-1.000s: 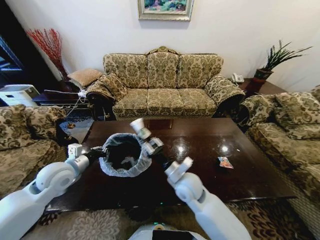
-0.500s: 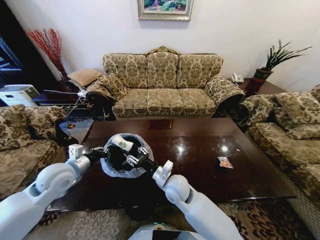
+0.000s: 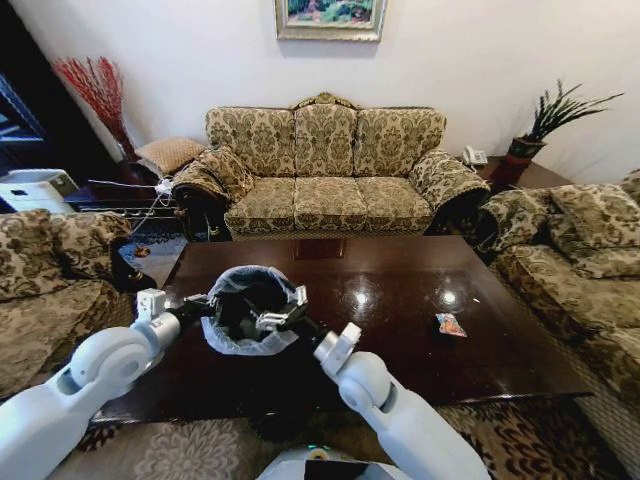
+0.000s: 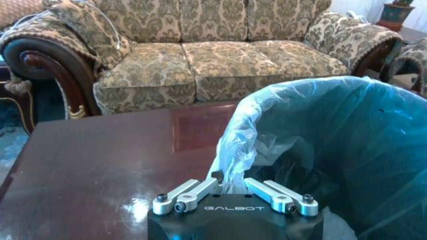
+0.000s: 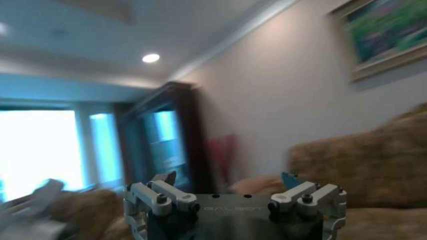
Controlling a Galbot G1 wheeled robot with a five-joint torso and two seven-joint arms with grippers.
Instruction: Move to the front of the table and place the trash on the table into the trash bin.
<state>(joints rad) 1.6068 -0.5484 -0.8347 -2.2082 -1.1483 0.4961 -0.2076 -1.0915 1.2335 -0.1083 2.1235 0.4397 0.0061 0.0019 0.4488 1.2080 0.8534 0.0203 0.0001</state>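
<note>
While the left gripper pinches the trash bin liner, the right gripper, fingers spread, is over its right rim; a wrapper lies far right.

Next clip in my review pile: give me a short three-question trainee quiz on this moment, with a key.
1. True or false: the left claw is pinching the plastic liner at the rim of the trash bin.
2. Pick one. The right claw, above the bin's mouth, is: A) shut on a bottle; B) open and empty; C) shut on a tissue.
3. Fill in the blank: a small colourful wrapper lies on the ____, toward the robot's right.

Key: 1 true. 2 B. 3 table.
</note>
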